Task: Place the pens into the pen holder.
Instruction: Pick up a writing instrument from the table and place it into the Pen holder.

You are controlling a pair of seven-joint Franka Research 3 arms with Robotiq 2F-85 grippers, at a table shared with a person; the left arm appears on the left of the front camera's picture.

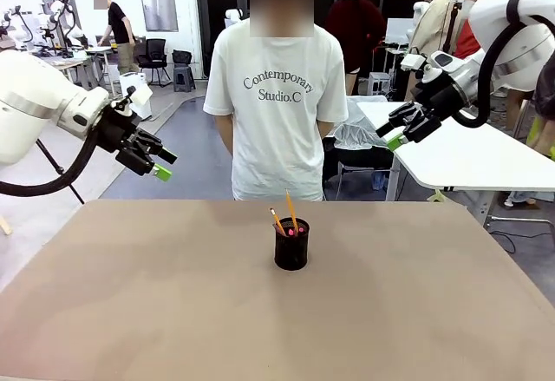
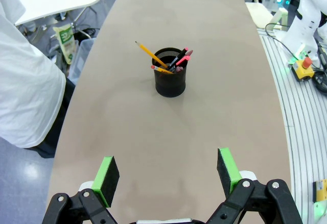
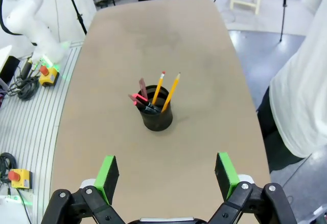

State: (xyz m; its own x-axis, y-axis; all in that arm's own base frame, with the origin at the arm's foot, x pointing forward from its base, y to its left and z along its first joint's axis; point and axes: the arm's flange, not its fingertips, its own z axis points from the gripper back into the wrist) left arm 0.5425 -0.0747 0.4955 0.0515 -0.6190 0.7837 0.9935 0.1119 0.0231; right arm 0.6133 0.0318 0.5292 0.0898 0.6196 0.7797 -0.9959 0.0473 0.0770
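Small black wire-mesh pen holder at table centre, orange-yellow pencils and pinkish-red pen standing inside, my left gripper wide and empty, my right gripper likewise.

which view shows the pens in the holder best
The right wrist view: it looks down on the pen holder, with the pens fanned apart. The left wrist view also looks down into it, but the pens overlap more. The front view shows mostly two pencils rising above the rim.
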